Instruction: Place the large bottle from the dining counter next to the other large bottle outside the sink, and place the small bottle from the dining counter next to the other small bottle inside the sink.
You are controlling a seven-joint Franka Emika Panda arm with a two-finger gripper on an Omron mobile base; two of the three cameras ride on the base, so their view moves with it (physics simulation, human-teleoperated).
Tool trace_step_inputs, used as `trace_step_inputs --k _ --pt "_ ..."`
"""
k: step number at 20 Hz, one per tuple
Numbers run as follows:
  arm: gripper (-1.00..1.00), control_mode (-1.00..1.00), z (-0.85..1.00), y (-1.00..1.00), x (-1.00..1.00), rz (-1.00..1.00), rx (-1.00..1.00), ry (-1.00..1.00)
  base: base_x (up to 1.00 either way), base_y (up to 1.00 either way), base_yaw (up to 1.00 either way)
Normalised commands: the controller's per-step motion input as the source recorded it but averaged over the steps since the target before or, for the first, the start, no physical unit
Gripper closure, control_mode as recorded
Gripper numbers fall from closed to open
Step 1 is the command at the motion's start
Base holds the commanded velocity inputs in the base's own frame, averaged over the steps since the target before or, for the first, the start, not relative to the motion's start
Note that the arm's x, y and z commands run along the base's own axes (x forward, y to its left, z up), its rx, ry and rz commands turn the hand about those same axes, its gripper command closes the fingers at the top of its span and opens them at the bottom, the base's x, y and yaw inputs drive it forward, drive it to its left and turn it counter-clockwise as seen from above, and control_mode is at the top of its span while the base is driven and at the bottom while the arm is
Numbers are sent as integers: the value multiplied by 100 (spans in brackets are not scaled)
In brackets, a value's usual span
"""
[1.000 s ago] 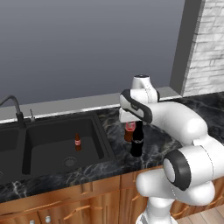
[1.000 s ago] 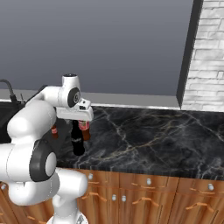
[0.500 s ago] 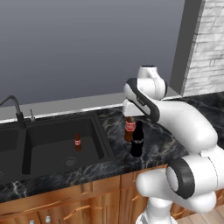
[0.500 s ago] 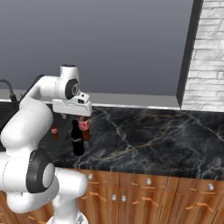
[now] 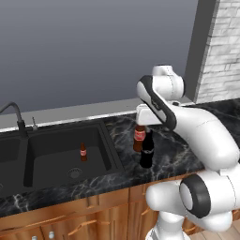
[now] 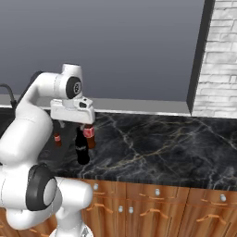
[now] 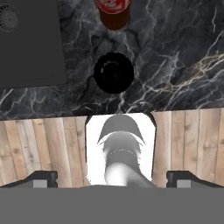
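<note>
The large bottle [image 5: 146,150], black with a pale band, stands upright on the marble counter right of the sink [image 5: 47,140], touching or nearly touching the other large bottle [image 5: 139,135], brown with a red label. Both also show from the other side, the black bottle [image 6: 82,148] in front of the brown bottle [image 6: 90,136]. My gripper [image 5: 146,123] hangs just above them, open and holding nothing. In the hand view my gripper [image 7: 113,178] looks straight down on the black bottle's top [image 7: 113,73]. A small brown bottle [image 5: 83,152] stands in the basin. The dining counter and its small bottle are out of view.
A dark curved tap [image 5: 14,115] rises at the sink's back left. Black marble counter [image 6: 157,148] stretches right toward a grey brick wall [image 6: 222,55]. Wooden cabinet fronts [image 6: 157,203] run below the counter edge. A plain grey wall stands behind.
My hand has lifted off the brown bottle and the arm has swung up and back. Both large bottles stay standing side by side; the small bottle in the sink has not moved.
</note>
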Motion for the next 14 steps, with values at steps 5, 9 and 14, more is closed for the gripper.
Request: trace_step_inputs --k 5,9,14 --pt "-100 -100 2 -1 -57 0 0 0 0 0 0" --pt "-100 -100 0 -1 -51 0 0 0 0 0 0" --pt "-100 -100 0 0 -11 0 0 0 0 0 0"
